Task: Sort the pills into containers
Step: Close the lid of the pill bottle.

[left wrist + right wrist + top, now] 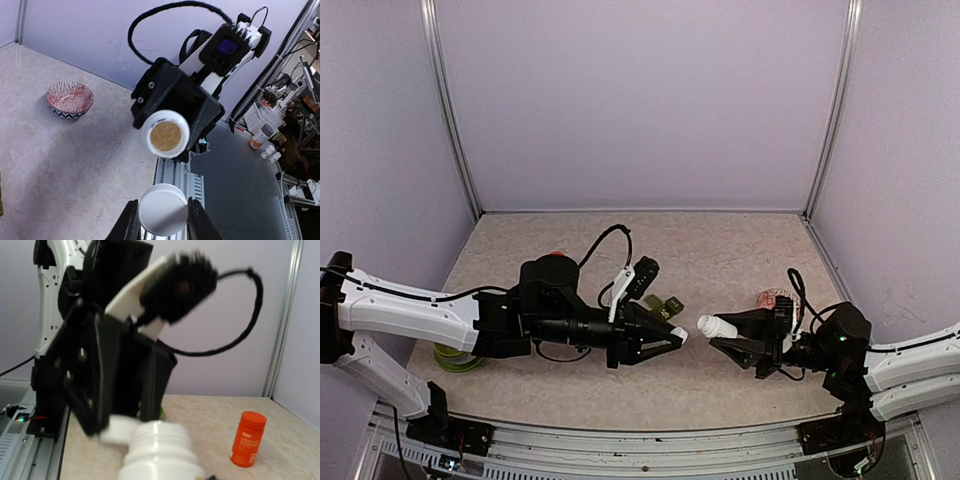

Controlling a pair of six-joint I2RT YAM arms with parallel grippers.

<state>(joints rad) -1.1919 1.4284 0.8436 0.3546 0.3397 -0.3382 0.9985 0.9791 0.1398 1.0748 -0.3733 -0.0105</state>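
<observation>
Left claw [675, 338] is clenched on the white cap [162, 215], right claw [725, 332] on the uncapped bottle [165, 136]; sorting into the containers [665, 303] is judged not yet begun.

The white cap [162, 210] and white bottle [165, 135] look like smooth plastic. The table [60, 165] is matt and marbled; the bowl [70, 99] looks glossy.

Left gripper [162, 227] at bottom edge, pinching a white cap [162, 209]. Facing it, right gripper [170, 127] holds white bottle [165, 136], mouth toward camera (tan inside, contents unclear). Red patterned bowl [70, 99] on table [75, 170], left.
</observation>
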